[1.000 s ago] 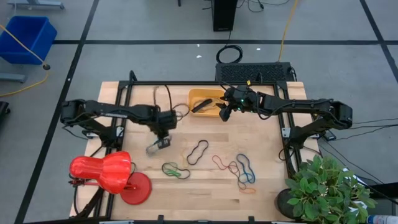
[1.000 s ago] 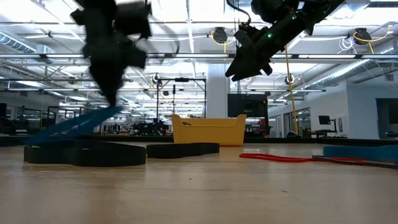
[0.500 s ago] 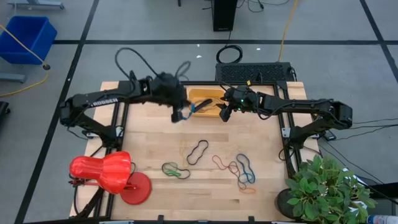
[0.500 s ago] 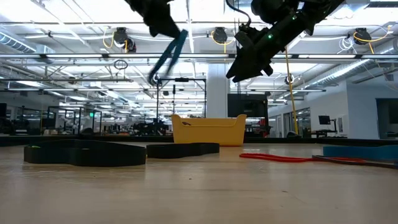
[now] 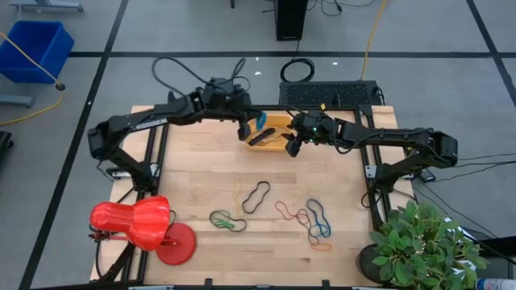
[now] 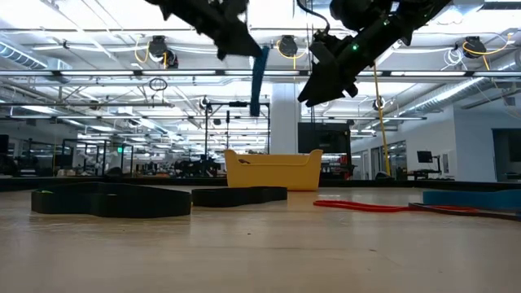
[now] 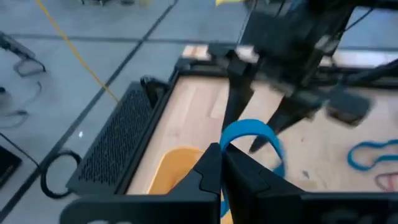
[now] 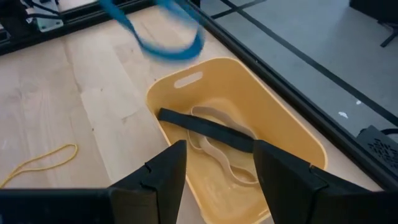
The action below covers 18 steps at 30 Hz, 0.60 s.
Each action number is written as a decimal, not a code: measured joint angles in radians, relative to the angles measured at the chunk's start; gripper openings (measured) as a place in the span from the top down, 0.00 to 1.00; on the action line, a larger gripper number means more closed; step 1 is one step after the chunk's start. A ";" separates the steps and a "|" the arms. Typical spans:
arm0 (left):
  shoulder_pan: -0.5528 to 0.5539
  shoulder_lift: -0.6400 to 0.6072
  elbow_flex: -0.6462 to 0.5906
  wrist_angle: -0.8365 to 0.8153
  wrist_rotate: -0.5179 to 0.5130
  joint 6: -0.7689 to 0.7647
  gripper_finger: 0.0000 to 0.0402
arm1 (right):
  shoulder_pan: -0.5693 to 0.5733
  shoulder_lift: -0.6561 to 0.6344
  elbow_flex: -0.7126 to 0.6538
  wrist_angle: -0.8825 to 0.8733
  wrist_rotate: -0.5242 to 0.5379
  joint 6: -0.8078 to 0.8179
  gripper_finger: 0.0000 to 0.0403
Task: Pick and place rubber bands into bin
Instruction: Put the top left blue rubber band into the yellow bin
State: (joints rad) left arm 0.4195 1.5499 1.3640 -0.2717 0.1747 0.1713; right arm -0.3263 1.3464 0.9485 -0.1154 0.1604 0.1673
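Note:
The orange-yellow bin [image 5: 272,131] stands at the table's far middle with a black band [image 8: 205,127] and a tan band [image 8: 219,158] lying in it. My left gripper [image 5: 246,130] is shut on a blue rubber band [image 5: 260,122] in the air over the bin's left end. My right gripper [image 5: 292,147] hovers open above the bin's right end, holding nothing. More rubber bands lie flat on the near half of the table: black [image 5: 256,196], green and black [image 5: 228,220], red [image 5: 289,213], blue [image 5: 317,219], orange [image 5: 322,244]. My left gripper pinches one end of the blue band's loop [image 7: 224,144] between its two shut fingertips. The fingers slant down from the table's left toward the bin. The rest of the loop [image 6: 259,81] hangs slack below the fingers, clear of the table and above the bin.
A red lamp-like object [image 5: 139,225] stands at the near left corner and a potted plant [image 5: 427,242] at the near right. A thin yellow band [image 8: 37,163] lies on the wood near the bin. A blue crate [image 5: 36,47] sits on the floor, far left.
My left gripper has risen from the table's left middle and swung toward the far edge and to the right, up to the bin, tipping from pointing down to a shallower slant. The blue band came with it, lifted clear and now hanging above the bin.

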 joint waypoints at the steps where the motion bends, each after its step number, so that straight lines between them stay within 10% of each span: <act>1: 0.003 0.020 0.000 0.007 0.000 0.002 0.98 | 0.000 0.000 0.000 -0.009 0.000 0.000 0.55; 18: 0.048 0.396 -0.001 0.103 0.000 -0.027 0.97 | -0.015 0.000 0.000 -0.100 0.001 0.000 0.55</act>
State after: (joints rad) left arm 0.4671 1.9464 1.3632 -0.1682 0.1743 0.1442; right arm -0.3412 1.3464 0.9485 -0.2150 0.1612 0.1673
